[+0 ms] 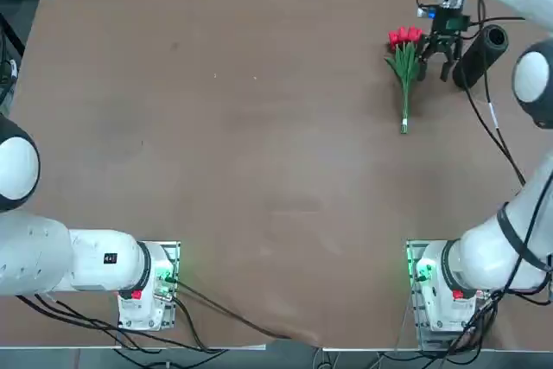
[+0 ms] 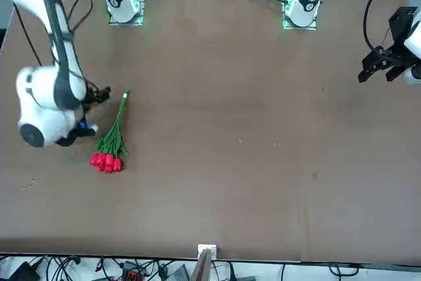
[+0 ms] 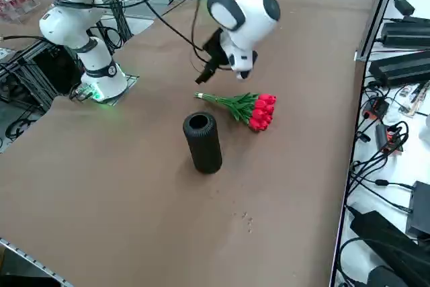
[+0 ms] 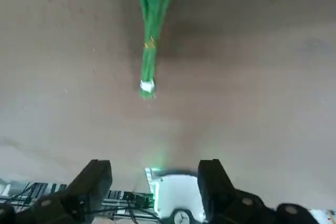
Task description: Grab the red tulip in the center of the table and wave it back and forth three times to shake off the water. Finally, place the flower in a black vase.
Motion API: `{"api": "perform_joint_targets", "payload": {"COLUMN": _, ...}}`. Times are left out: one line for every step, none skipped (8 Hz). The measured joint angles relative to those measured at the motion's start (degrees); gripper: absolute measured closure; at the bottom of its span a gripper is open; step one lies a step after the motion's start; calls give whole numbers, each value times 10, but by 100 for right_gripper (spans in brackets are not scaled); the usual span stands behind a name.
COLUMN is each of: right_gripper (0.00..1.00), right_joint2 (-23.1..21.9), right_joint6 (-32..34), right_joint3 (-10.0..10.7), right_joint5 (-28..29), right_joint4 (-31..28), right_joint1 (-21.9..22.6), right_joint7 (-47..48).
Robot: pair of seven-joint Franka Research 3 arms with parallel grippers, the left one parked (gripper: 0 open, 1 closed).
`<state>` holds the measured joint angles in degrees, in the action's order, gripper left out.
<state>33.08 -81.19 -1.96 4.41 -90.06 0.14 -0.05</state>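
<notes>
Overhead, right hand (image 1: 436, 56) spread, empty; red tulip (image 1: 404, 62) flat beside matte cylindrical black vase (image 1: 479, 55).

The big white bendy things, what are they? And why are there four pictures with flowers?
They are two robot arms bolted to a brown table. One picture looks down from above, one from across the table, one from the side, and one from a little camera on the working arm's wrist. The right gripper, its two-finger hand, is open and holds nothing. It hangs over the table between the red tulip, which lies flat, and the black vase, which stands upright on the table beside the flowers.
</notes>
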Motion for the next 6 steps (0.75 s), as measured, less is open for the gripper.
{"api": "perform_joint_targets", "payload": {"right_gripper": 0, "right_joint2": 36, "right_joint6": -10, "right_joint3": -1, "right_joint5": 10, "right_joint4": 21, "right_joint1": 7, "right_joint7": 1}}
{"api": "perform_joint_targets", "payload": {"right_gripper": 0, "right_joint2": 65, "right_joint6": -32, "right_joint3": -1, "right_joint5": 13, "right_joint4": 31, "right_joint1": 10, "right_joint7": 1}}
{"api": "perform_joint_targets", "payload": {"right_gripper": 0, "right_joint2": 88, "right_joint6": -59, "right_joint3": -1, "right_joint5": 14, "right_joint4": 35, "right_joint1": 11, "right_joint7": 1}}
{"api": "perform_joint_targets", "payload": {"right_gripper": 0, "right_joint2": 104, "right_joint6": -75, "right_joint3": -1, "right_joint5": 14, "right_joint4": 38, "right_joint1": 10, "right_joint7": 1}}
{"api": "perform_joint_targets", "payload": {"right_gripper": 0, "right_joint2": 112, "right_joint6": -81, "right_joint3": 1, "right_joint5": 14, "right_joint4": 40, "right_joint1": 8, "right_joint7": 1}}
{"api": "perform_joint_targets", "payload": {"right_gripper": 0, "right_joint2": 115, "right_joint6": -83, "right_joint3": 3, "right_joint5": 14, "right_joint4": 41, "right_joint1": 7, "right_joint7": 1}}
